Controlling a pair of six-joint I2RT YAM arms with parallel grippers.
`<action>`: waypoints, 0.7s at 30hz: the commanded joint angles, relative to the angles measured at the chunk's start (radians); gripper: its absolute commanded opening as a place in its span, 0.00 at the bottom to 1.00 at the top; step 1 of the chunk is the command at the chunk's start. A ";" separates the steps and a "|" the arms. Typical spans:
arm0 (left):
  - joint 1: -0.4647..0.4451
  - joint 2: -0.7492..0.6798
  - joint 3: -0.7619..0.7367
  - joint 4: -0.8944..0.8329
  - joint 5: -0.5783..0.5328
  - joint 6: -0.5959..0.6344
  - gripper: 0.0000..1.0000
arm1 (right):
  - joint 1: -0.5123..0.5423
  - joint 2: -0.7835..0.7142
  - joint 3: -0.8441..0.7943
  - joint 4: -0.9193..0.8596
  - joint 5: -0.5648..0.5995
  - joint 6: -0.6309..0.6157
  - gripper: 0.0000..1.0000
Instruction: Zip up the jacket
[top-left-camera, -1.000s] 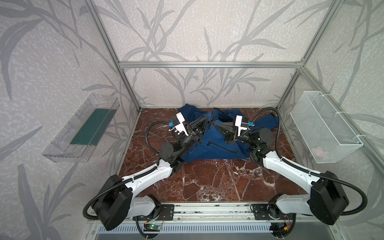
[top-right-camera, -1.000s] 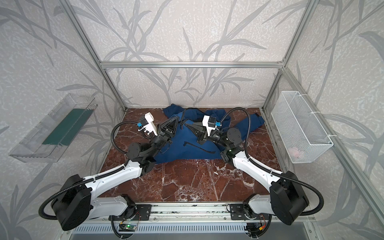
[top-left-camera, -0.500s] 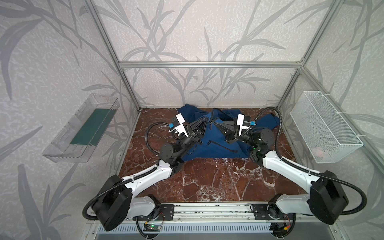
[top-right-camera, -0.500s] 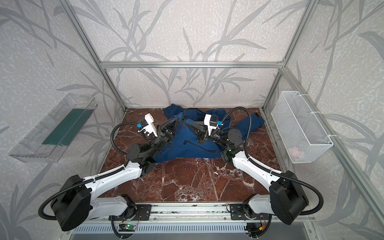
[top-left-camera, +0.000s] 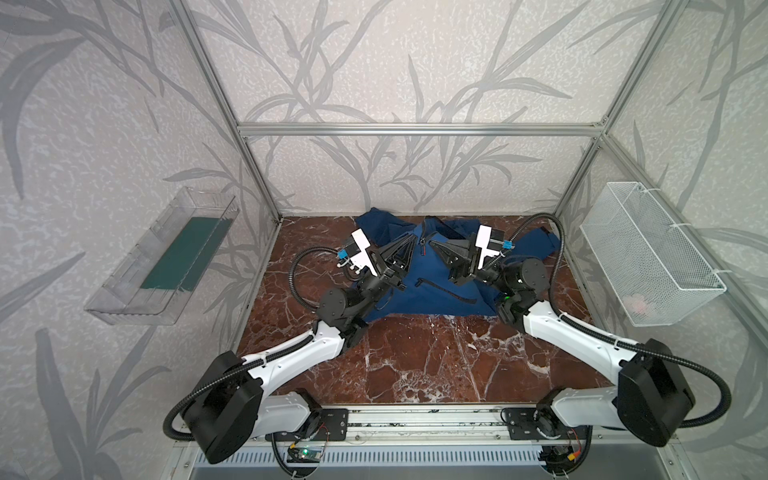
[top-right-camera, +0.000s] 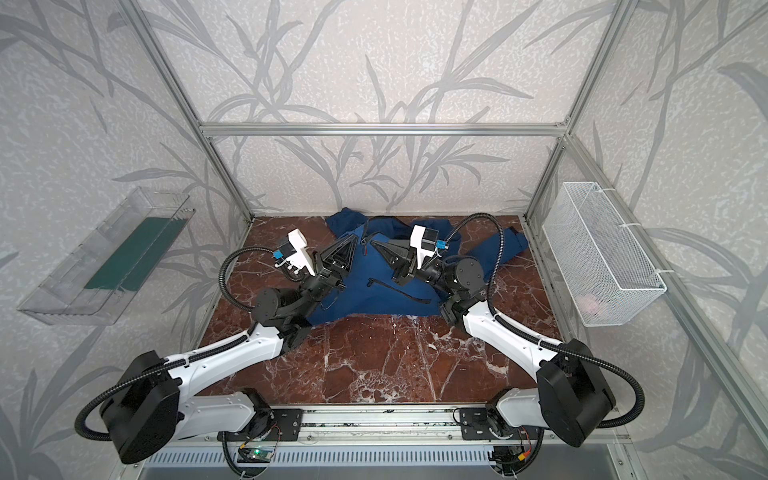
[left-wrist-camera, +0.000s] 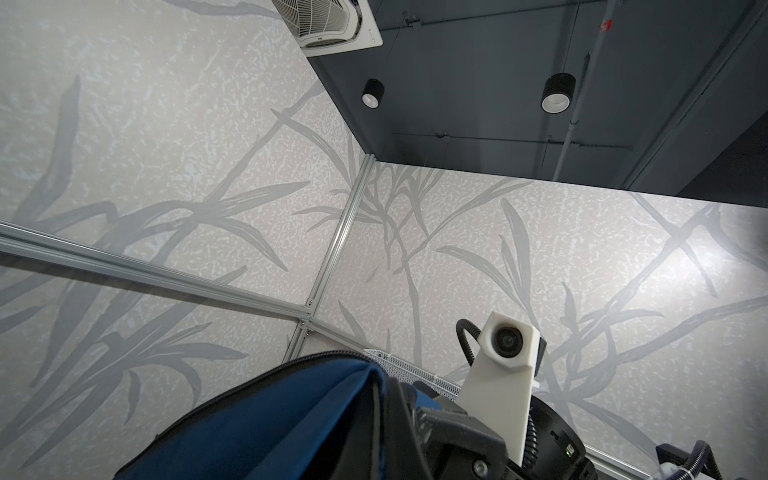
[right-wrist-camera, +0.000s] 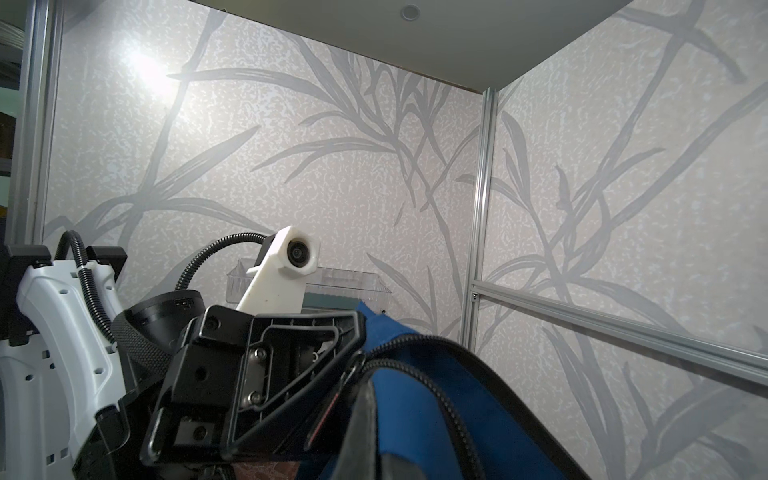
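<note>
Now | both grippers (top-left-camera: 409, 237) (top-left-camera: 432, 245) clenched on jacket (top-left-camera: 428, 286) | zip pull hidden

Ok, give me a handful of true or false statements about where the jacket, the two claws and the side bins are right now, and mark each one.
1. The jacket lies at the far end of the marble table, near the back wall. True.
2. The left claw is wide open and well clear of the jacket. False: it is shut at the jacket's collar area.
3. The right claw is shut, close to the left claw. True.
4. The wire basket hangs on the left wall. False: it is on the right wall; the clear tray is on the left.
5. The jacket is red. False: it is navy blue.
</note>
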 joint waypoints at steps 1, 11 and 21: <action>-0.010 -0.028 -0.017 0.063 0.007 0.069 0.00 | -0.002 -0.024 0.006 0.108 0.062 0.013 0.00; -0.025 -0.055 -0.069 0.064 -0.023 0.205 0.00 | -0.005 -0.049 -0.030 0.138 0.163 0.065 0.00; -0.025 0.022 -0.122 0.063 -0.051 0.236 0.00 | -0.012 -0.060 -0.140 0.218 0.296 0.151 0.00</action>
